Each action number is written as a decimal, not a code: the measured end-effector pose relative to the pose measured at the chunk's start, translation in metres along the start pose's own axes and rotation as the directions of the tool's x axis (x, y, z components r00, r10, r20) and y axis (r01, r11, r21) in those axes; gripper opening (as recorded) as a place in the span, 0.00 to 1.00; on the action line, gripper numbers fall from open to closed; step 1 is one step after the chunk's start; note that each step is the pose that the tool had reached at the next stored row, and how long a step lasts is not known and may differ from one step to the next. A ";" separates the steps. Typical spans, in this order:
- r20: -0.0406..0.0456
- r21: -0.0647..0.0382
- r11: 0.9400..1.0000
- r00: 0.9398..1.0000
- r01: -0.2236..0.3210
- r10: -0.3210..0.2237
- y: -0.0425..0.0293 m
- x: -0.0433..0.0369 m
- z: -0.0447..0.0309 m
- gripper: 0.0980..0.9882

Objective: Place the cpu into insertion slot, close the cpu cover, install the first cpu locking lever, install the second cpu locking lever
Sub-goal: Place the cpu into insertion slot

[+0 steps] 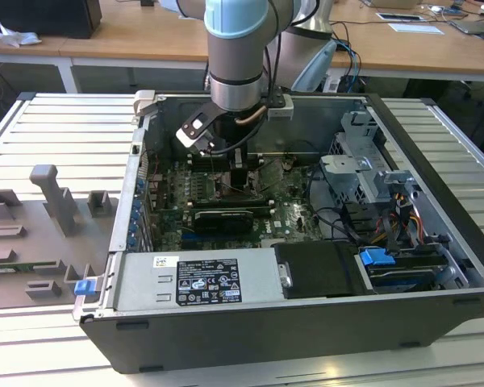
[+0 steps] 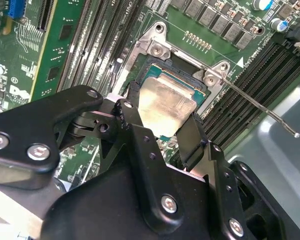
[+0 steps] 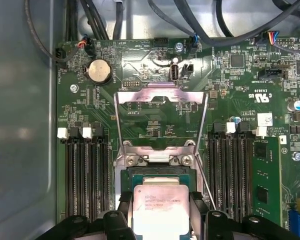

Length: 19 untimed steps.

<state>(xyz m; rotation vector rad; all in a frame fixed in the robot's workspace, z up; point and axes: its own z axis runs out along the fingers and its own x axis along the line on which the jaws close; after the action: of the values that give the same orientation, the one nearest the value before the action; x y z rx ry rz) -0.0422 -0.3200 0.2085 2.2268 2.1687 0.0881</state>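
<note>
Case [image 1: 306, 242], exterior view: open on table [image 1: 56, 137]; arm holds pincer [image 1: 240, 174] still at board. Second wrist view: pincer clamped on cpu [image 2: 165, 106], 1 finger per edge, just over slot [image 2: 151, 64]. First wrist view: cover [image 3: 160, 97] raised, keeping slot accessible.

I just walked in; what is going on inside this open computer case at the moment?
The robot's black gripper grips a small flat square chip with a silvery metal face, at the square dark socket. Whether it is fully seated is unclear. The thin silvery metal cover frame lies flipped open beyond the socket, and a thin wire lever sticks out unlocked.
</note>
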 end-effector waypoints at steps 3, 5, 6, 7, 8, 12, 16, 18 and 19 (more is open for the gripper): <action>0.001 0.000 1.000 1.000 -0.005 0.005 -0.0001 -0.0001 0.0013 0.49; 0.001 0.000 1.000 1.000 -0.005 0.005 -0.0001 0.0000 0.0020 0.49; 0.002 0.000 1.000 1.000 -0.004 0.004 -0.0002 0.0000 0.0030 0.49; 0.004 0.000 1.000 1.000 -0.003 0.003 -0.0002 -0.0001 0.0036 0.49; 0.004 0.000 1.000 1.000 -0.001 0.001 -0.0002 -0.0001 0.0041 0.49; 0.005 0.000 1.000 1.000 0.007 -0.007 0.0000 0.0000 0.0053 0.49; 0.006 0.000 1.000 1.000 0.013 -0.013 0.0011 0.0005 0.0062 0.49; 0.007 0.000 1.000 1.000 0.013 -0.013 0.0010 0.0006 0.0075 0.49; 0.007 0.000 1.000 1.000 0.013 -0.013 0.0010 0.0006 0.0081 0.49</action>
<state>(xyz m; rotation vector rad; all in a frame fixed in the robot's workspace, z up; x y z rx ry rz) -0.0407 -0.3194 0.2005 2.2094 2.1794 0.0803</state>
